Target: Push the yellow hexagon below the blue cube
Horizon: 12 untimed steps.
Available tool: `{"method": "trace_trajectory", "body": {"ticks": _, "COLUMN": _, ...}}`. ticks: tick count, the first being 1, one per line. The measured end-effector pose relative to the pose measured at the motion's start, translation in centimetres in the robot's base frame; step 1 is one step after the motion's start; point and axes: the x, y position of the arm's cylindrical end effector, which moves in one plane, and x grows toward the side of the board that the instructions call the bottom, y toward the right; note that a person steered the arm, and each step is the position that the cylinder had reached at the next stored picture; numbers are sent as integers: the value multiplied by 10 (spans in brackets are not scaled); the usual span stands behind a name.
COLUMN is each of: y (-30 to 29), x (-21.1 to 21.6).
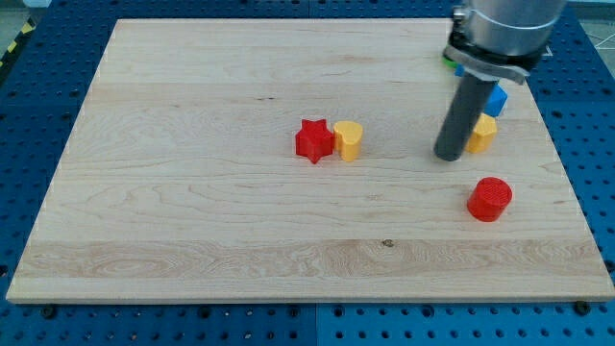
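The yellow hexagon [482, 133] lies at the view's right, just under the blue cube [496, 99], which is partly hidden by the arm. My tip [448, 155] rests on the board right beside the hexagon, at its left and slightly lower. The rod covers the hexagon's left edge, so I cannot tell whether they touch.
A red star [313, 141] and a yellow heart-like block [348, 140] sit side by side near the board's middle. A red cylinder [490, 199] lies below the hexagon. A bit of green block [448, 60] shows behind the arm. The board's right edge [567, 163] is close.
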Motion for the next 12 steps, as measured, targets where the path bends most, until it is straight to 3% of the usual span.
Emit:
{"method": "trace_trajectory", "body": {"ticks": 1, "y": -10, "x": 0}}
{"method": "trace_trajectory", "body": {"ticks": 3, "y": 30, "x": 10}}
{"method": "trace_trajectory", "body": {"ticks": 5, "y": 60, "x": -6}}
{"method": "trace_trajectory", "body": {"ticks": 7, "y": 29, "x": 7}}
{"method": "trace_trajectory", "body": {"ticks": 8, "y": 24, "x": -7}}
{"method": "trace_trajectory", "body": {"ticks": 12, "y": 37, "x": -27}}
